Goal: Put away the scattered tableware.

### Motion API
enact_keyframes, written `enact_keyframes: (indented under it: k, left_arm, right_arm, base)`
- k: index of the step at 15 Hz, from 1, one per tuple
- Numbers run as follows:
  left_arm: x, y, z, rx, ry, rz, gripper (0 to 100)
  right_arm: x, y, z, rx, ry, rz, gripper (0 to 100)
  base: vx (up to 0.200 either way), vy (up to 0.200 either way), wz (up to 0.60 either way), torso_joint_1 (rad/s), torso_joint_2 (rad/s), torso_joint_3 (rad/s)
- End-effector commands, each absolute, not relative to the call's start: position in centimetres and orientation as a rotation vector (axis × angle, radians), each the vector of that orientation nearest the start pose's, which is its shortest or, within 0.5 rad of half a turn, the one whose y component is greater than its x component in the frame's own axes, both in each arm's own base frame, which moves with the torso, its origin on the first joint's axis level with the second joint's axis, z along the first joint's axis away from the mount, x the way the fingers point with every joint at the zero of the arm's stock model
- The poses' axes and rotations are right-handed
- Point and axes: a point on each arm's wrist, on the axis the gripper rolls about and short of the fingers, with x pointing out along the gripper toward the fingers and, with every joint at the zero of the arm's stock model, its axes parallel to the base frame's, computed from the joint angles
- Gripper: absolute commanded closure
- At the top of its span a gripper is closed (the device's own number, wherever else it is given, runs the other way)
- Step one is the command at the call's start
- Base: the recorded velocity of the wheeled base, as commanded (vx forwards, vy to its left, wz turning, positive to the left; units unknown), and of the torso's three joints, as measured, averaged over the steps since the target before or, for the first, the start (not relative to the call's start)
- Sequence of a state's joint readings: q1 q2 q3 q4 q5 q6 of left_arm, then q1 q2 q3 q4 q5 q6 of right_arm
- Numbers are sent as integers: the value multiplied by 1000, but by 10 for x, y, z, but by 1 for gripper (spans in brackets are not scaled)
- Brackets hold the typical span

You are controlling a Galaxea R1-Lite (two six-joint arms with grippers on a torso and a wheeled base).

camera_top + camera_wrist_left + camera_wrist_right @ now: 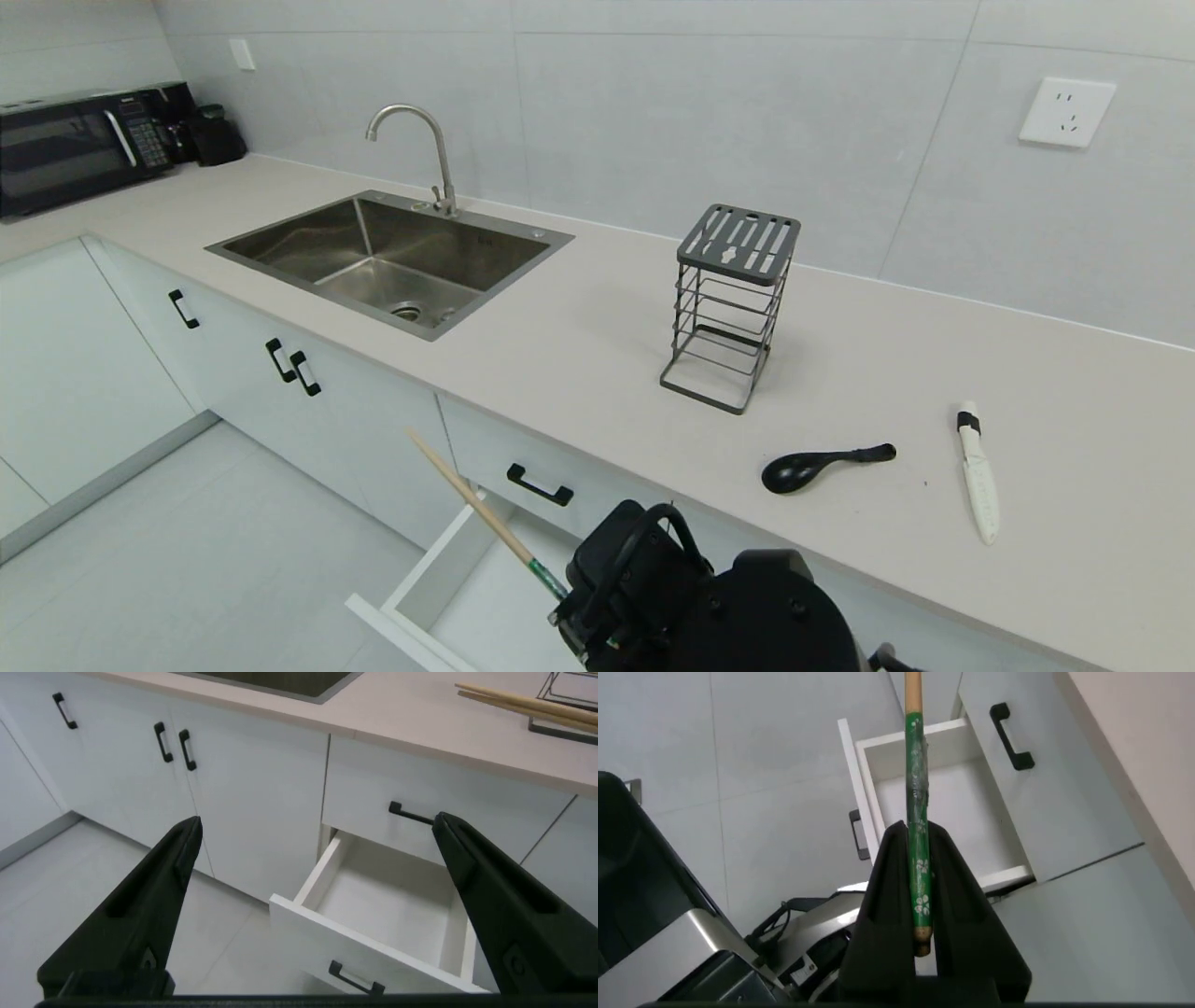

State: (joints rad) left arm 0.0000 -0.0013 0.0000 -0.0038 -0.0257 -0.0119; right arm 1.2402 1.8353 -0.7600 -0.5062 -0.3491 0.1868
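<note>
Pale beige kitchen countertop (579,355) over white cabinets. The right gripper's (918,845) fingers clamp green-ended wooden chopsticks (917,765) above the open white drawer (971,812). The left gripper's (318,826) fingers are spread wide and hold nothing. A black plastic spoon (826,460) and a white knife (977,476) lie near right on the counter.

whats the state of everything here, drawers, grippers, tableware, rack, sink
lower drawer: pulled open, empty
upper drawer: shut
chopsticks: held over the lower drawer
right gripper: fingers shut on chopsticks
left gripper: fingers open, holding nothing
spoon: lying on counter
knife: lying on counter
rack: upright, empty
sink: empty
</note>
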Motion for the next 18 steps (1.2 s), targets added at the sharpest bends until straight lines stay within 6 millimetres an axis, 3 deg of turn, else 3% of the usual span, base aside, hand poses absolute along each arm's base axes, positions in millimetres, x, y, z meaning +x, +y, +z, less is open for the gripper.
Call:
enact_keyframes:
  k: [1, 7, 10, 18]
  left_arm:
    - [-23, -1, 76, -12, -4, -26, 0]
    - [-23, -1, 76, -12, -4, -26, 0]
    - [-23, -1, 76, -12, -4, -26, 0]
    - [-23, -1, 76, -12, -4, -26, 0]
  right_arm:
    - [109, 302, 118, -241, 481, 829, 100]
    - [114, 314, 112, -226, 452, 836, 100]
    - [113, 320, 100, -267, 469, 842, 100]
    - [109, 327, 110, -255, 420, 865, 100]
  base:
    - [0, 0, 0, -217, 408, 203]
    - [0, 0, 0, -91, 174, 91]
    - [0, 0, 0, -150, 310, 150]
    - [0, 0, 0, -195, 387, 182]
